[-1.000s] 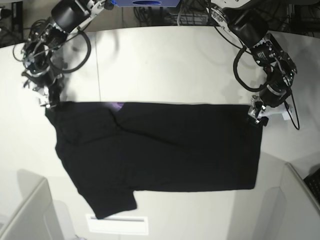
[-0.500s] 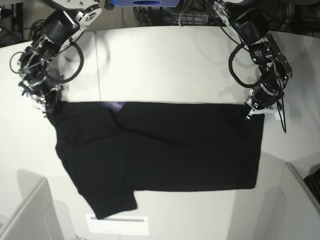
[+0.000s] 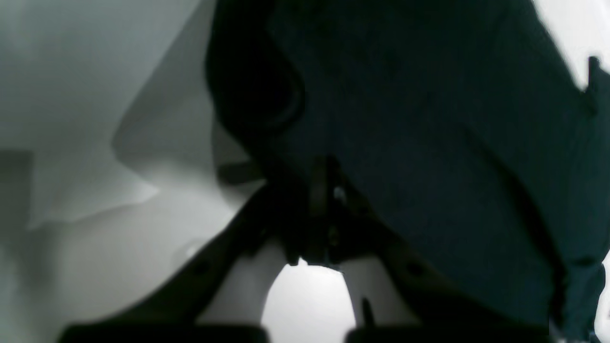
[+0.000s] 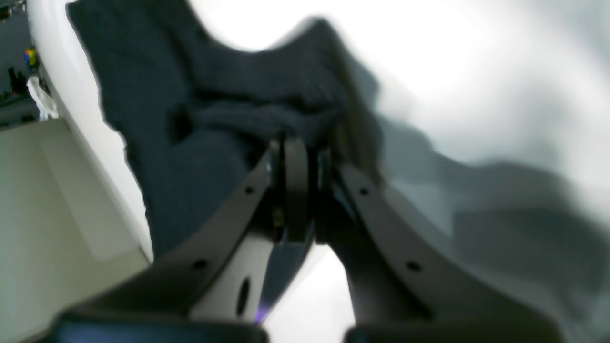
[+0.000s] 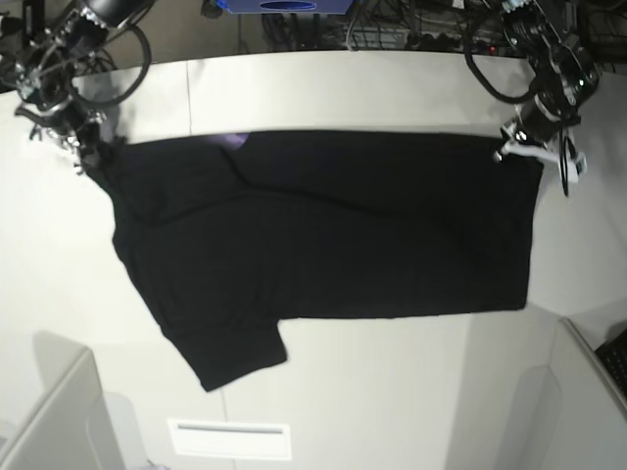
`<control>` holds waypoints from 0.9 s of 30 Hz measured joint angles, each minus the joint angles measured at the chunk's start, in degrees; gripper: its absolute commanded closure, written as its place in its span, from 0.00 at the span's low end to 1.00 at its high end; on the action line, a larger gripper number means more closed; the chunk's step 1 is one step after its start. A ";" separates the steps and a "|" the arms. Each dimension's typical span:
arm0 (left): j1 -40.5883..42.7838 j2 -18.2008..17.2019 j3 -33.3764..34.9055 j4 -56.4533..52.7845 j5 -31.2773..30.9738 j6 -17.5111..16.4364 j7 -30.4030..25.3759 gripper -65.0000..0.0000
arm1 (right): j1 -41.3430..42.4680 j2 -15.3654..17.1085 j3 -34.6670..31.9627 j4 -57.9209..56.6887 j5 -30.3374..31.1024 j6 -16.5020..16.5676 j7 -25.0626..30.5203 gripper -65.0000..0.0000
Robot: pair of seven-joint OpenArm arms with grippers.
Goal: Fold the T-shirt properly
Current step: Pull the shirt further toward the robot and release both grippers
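The black T-shirt [image 5: 323, 235] lies spread across the white table [image 5: 323, 88], one short sleeve [image 5: 240, 352] pointing to the front left. A sliver of purple print [image 5: 233, 140] shows at its far edge. My left gripper [image 5: 509, 152] is shut on the shirt's far right corner; the left wrist view shows its fingers pinching black cloth [image 3: 429, 119] at the tips [image 3: 324, 190]. My right gripper [image 5: 88, 162] is shut on the far left corner, and in the right wrist view bunched dark cloth [image 4: 267, 114] sits between its closed fingers [image 4: 298, 147].
A white strip [image 5: 230, 439] lies at the table's front edge. Grey partitions stand at the lower left [image 5: 49, 421] and lower right [image 5: 588, 392]. Cables and a blue object [image 5: 284, 5] sit behind the table.
Both grippers closed on the shirt's far corners and moved toward the back of the table. The whole shirt shifted that way with them, its far edge now higher in the base view.
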 measured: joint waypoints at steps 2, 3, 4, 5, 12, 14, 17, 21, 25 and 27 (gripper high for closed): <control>3.69 -0.11 -0.11 2.49 -0.07 -0.33 0.26 1.00 | -2.91 -0.52 -0.02 2.93 0.11 0.09 0.24 1.00; 5.18 -0.15 -0.20 3.02 0.02 -0.13 0.13 1.00 | -4.50 -0.85 -0.02 3.98 0.04 0.17 -0.26 1.00; 6.64 -0.15 -0.22 3.48 0.20 -0.11 0.07 1.00 | -6.38 -1.11 -0.02 4.74 0.02 0.20 -0.85 1.00; 7.85 -0.15 -0.20 3.52 0.22 -0.15 0.11 1.00 | -8.00 -1.25 -0.02 5.22 -0.42 0.13 -0.98 1.00; 11.61 -0.17 -0.20 3.67 0.17 -0.15 -0.04 1.00 | -13.22 -2.84 -0.39 6.12 -0.37 0.11 -0.35 1.00; 11.93 -0.17 -0.17 3.69 0.15 -0.17 -0.35 1.00 | -13.53 -2.89 -0.39 6.10 -0.37 0.13 -0.42 1.00; 12.20 -0.17 -0.17 3.67 0.13 -0.15 -0.33 1.00 | -13.51 -2.84 -0.39 6.10 -0.35 0.13 -0.42 1.00; 12.24 -0.17 -0.20 3.67 0.15 -0.15 -0.33 1.00 | -13.75 -2.84 -0.26 6.12 -0.37 0.13 -1.81 1.00; 13.00 -0.22 -3.61 3.74 -0.09 -0.37 0.13 1.00 | -14.99 -2.99 -0.24 8.87 -0.13 0.17 -2.91 1.00; 13.16 -0.24 -4.87 3.72 0.13 -0.33 0.70 1.00 | -15.76 -3.58 -0.22 10.34 0.44 0.20 -2.84 1.00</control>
